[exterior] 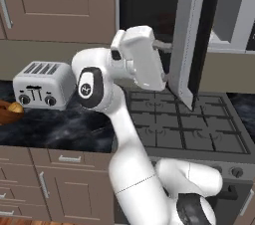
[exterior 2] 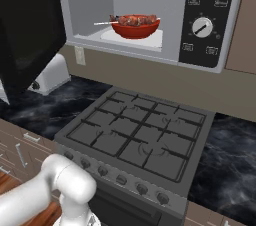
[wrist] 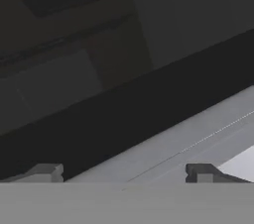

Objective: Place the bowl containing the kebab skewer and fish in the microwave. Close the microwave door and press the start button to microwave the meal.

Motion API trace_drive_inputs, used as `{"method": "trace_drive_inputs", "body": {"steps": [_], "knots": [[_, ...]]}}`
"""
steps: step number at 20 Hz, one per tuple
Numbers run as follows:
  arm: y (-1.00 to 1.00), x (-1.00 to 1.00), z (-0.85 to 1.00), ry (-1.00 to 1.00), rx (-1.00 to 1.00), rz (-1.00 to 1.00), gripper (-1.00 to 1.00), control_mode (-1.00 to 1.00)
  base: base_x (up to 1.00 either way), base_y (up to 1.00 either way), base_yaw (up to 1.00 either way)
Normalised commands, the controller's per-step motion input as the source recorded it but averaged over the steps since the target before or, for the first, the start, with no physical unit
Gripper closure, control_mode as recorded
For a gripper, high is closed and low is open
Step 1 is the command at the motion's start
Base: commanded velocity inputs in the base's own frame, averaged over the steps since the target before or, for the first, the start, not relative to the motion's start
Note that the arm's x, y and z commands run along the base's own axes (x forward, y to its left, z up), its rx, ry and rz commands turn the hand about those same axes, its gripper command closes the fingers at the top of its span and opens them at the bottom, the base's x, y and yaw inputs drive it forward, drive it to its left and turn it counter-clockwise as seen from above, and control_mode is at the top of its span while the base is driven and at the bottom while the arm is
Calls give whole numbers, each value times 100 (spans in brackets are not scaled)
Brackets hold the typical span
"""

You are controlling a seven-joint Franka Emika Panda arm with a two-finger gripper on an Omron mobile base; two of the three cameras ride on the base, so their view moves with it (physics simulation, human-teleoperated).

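**Bowl in the oven, door ajar**

Bowl, glossy red, round and shallow, sat in the upper middle of the right base view, on the pale floor inside the microwave, a boxy unit with light grey frame and smooth pale walls. Across its rim lay the kebab skewer, brown meat chunks on a thin pale stick whose long axis ran left to right, the bare end pointing toward the left of the frame. The fish could not be made out among the meat. A dark control panel with a round dial filled the microwave's right side.

The microwave door stood open at the upper right of the left base view, a tall dark-glass slab with a thick light grey bar handle. In the hand view the gripper had its fingers spread wide with nothing between them, close against that handle and the dark door edge.

A silver four-slot toaster rested at left on the black marbled counter, beside a ridged black gas hob.
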Motion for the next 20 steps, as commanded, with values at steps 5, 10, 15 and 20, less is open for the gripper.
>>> {"method": "trace_drive_inputs", "body": {"steps": [5, 10, 15, 20], "knots": [[-100, -93, 5, -24, 27, 6, -100, -100, 0, 0, 0], [-95, -13, 0, -5, 25, 32, -100, -100, 0, 0, 0], [-67, 27, 0, 5, 18, 51, -100, -100, 0, 0, 0], [-12, 72, -2, 34, 3, 56, -100, -100, 0, 0, 0]]}}
